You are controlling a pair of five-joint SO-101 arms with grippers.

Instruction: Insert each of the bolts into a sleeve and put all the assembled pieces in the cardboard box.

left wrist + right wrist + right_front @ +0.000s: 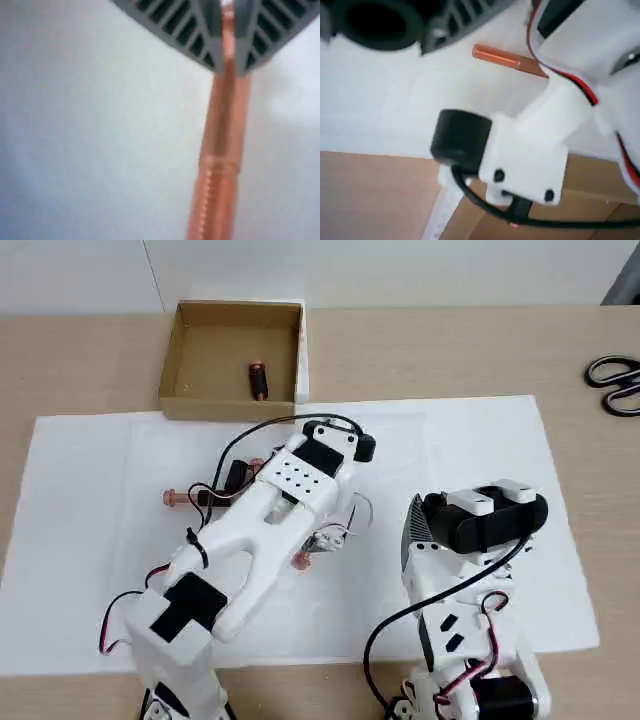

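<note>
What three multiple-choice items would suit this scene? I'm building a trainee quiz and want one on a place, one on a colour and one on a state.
1. Where do the scissors lie?
A. on the white sheet
B. in the cardboard box
C. on the bare table

2. What colour is the bolt in the left arm's jaws?
A. copper
B. black
C. blue

3. How do the left arm's jaws stand?
A. wide open
B. shut on the bolt
C. shut on nothing

Key: 1 C, they rest on wood past the sheet's edge. 2 A, its shaft shows copper. 3 B, both jaws pinch the shaft.
</note>
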